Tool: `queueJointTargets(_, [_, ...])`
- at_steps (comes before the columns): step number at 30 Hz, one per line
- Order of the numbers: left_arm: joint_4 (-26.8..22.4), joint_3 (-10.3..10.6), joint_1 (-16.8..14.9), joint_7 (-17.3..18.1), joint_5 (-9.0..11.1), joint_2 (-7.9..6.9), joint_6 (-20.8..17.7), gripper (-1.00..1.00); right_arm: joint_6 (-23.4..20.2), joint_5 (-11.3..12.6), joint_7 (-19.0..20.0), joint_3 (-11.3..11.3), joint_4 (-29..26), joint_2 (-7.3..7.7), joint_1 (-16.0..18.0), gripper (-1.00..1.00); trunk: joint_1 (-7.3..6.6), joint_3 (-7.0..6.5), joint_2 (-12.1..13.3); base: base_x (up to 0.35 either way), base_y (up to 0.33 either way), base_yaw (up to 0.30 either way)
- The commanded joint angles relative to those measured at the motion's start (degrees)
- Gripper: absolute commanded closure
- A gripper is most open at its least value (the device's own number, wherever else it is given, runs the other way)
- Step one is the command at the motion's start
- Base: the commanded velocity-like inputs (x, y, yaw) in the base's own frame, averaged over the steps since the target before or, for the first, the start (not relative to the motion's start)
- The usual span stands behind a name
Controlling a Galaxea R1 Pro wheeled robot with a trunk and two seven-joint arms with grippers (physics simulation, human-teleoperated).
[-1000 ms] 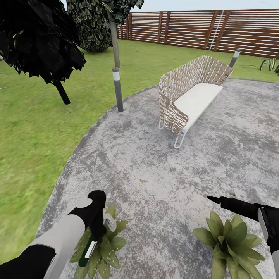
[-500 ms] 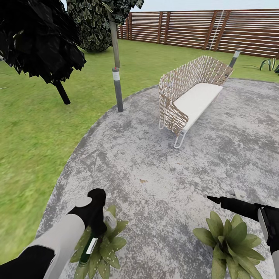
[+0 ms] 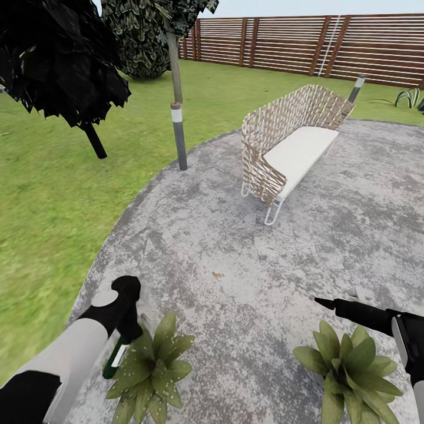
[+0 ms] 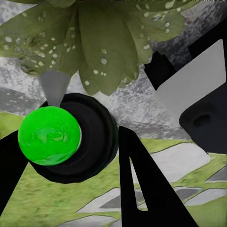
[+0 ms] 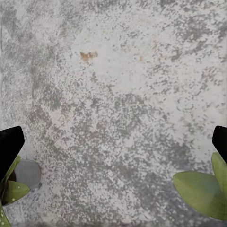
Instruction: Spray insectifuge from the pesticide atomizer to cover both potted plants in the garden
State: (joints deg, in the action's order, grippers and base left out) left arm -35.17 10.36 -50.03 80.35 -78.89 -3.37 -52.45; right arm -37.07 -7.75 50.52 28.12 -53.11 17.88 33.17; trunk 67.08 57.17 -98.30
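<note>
Left gripper [image 3: 121, 347] fingers clamp the pesticide atomizer [image 3: 113, 360], nozzle beside the left potted plant [image 3: 147, 368]; droplets dot its leaves, spraying apparently underway. Right potted plant [image 3: 350, 368] looks dry, likely still to do. Right gripper [image 3: 321, 302]: fingers wide open.

One pesticide atomizer [image 3: 115, 360]. Two potted plants, one at left [image 3: 147, 371] and one at right [image 3: 350, 368]. One woven bench [image 3: 291, 147]. Two bollard posts, near [image 3: 178, 135] and far [image 3: 356, 89]. Two grippers, left [image 3: 121, 306] and right [image 3: 330, 304]. One slatted fence [image 3: 306, 47]. One spiky plant [image 3: 412, 97].
</note>
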Motion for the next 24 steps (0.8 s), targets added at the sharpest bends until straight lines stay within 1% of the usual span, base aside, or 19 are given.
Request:
queueJointTargets(1, [-0.08, 0.3, -0.44, 0.63, -0.3, -0.18, -0.59, 1.0, -0.2, -0.6, 0.54, 0.19, -0.06, -0.03, 0.06, -1.0, 0.0, 0.04, -0.02, 0.0, 0.0, 0.0])
queueJointTargets(8, [-0.01, 0.33, -2.11, 0.89, -0.35, -0.25, -0.57, 1.0, -0.2, -0.6, 0.54, 0.19, -0.06, -0.03, 0.06, -1.0, 0.0, 0.04, -0.02, 0.0, 0.0, 0.0])
queueJointTargets(10, [0.07, 0.35, -3.12, 1.94, -0.38, -0.18, -0.55, 1.0, -0.2, -0.6, 0.54, 0.19, -0.06, -0.03, 0.06, -1.0, 0.0, 0.04, -0.02, 0.0, 0.0, 0.0])
queueJointTargets(14, [0.09, 0.5, -3.61, 5.21, -0.46, -0.01, -0.51, 1.0, -0.2, -0.6, 0.54, 0.19, -0.06, -0.03, 0.06, -1.0, 0.0, 0.04, -0.02, 0.0, 0.0, 0.0])
queueJointTargets(18, [0.15, 1.06, -3.67, 6.11, -0.47, 0.2, -0.17, 1.0, -0.2, -0.6, 0.54, 0.19, -0.06, -0.03, 0.06, -1.0, 0.0, 0.04, -0.02, 0.0, 0.0, 0.0])
queueJointTargets(20, [0.19, 1.9, -3.67, 6.26, -0.48, 0.26, -0.13, 1.0, -0.2, -0.6, 0.54, 0.19, -0.06, -0.02, 0.06, -1.0, 0.0, 0.04, -0.02, 0.0, 0.0, 0.0])
queueJointTargets(22, [0.24, 4.16, -3.67, 7.12, -0.48, 0.28, -0.11, 1.0, -0.2, -0.6, 0.54, 0.19, -0.06, -0.03, 0.06, -1.0, 0.0, 0.04, -0.02, 0.0, 0.0, 0.0])
queueJointTargets(23, [0.26, 6.26, -3.67, 8.27, -0.48, 0.29, -0.11, 1.0, -0.2, -0.6, 0.54, 0.19, -0.06, -0.02, 0.06, -1.0, 0.0, 0.04, -0.02, 0.0, 0.0, 0.0])
queueJointTargets(24, [0.26, 7.83, -3.67, 8.86, -0.48, 0.29, -0.11, 1.0, -0.2, -0.6, 0.54, 0.19, -0.06, -0.03, 0.06, -1.0, 0.0, 0.05, -0.02, 0.0, 0.0, 0.0])
